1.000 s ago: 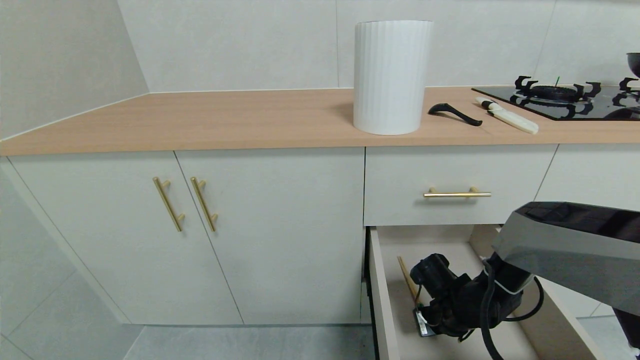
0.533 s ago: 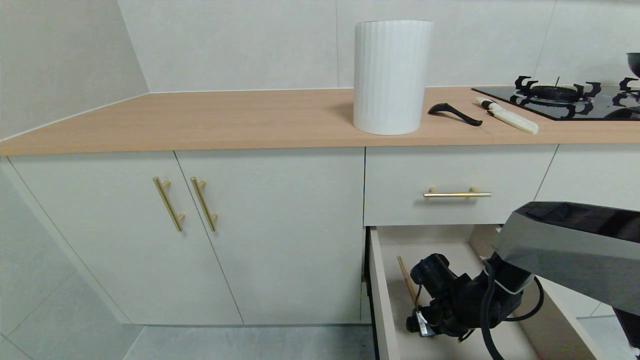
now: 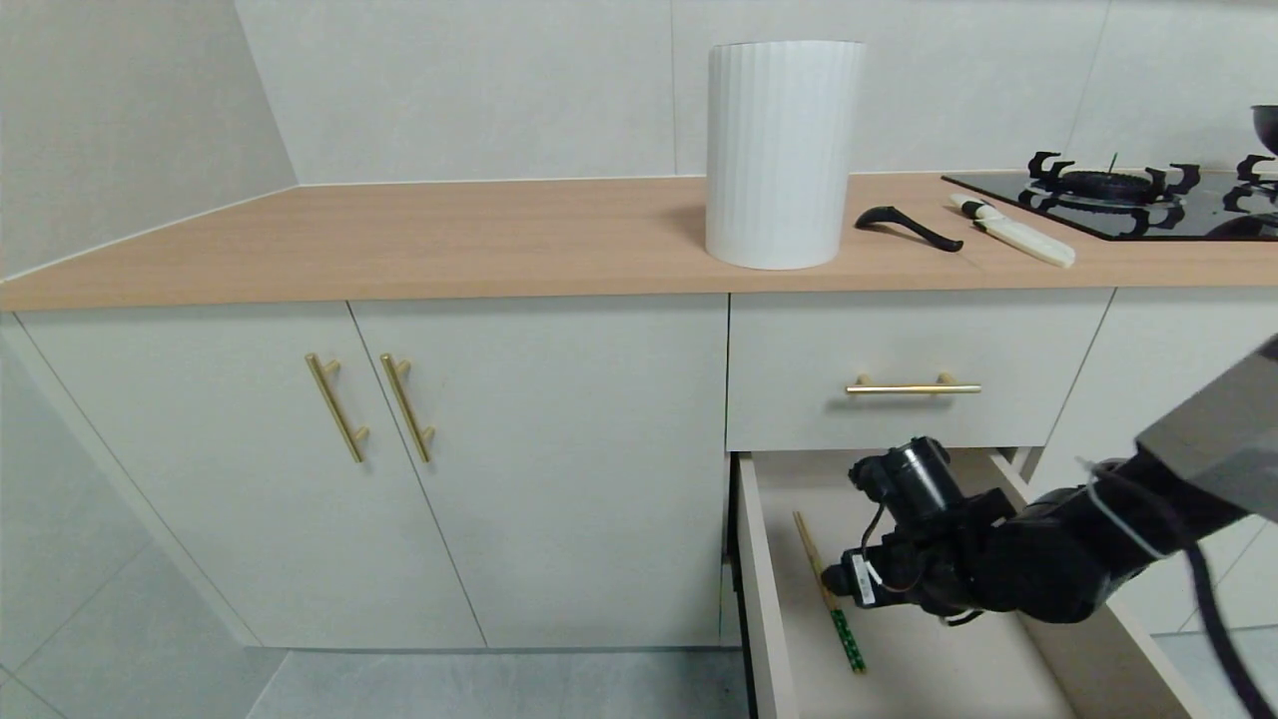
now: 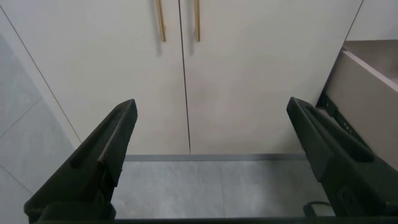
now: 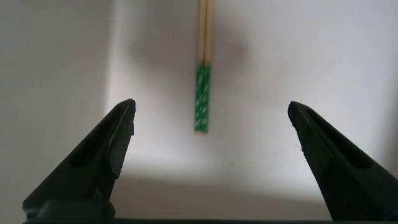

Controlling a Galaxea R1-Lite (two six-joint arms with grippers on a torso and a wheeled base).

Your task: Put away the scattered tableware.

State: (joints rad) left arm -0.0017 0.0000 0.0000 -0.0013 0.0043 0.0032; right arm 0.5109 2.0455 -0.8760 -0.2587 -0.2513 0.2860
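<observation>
Right gripper: inside the open drawer, some way above its floor. In the right wrist view the right gripper has its jaws spread wide, with nothing between them and no contact with anything. The chopsticks lie flat on the pale drawer floor, roughly centred in the gap. Left gripper: jaws equally wide and holding nothing. It hangs low in front of the cabinet doors, over the grey floor, with a side wall of the open drawer at the frame edge. Task items, counted. Chopsticks: one pair, two sticks lying close together side by side, wooden shafts with green patterned ends. They rest on the drawer floor near its left wall, green ends toward the drawer front, below the right gripper. Black spoon: one, on the countertop, to the right of the white ribbed container. Pale knife: one, just to the right of the spoon and apart from it, near the edge of the hob. White ribbed container: one, upright. Drawers: two, the upper drawer shut with one gold bar handle, the lower one pulled out. Cabinet doors: two, both shut, with two gold door handles set side by side.
</observation>
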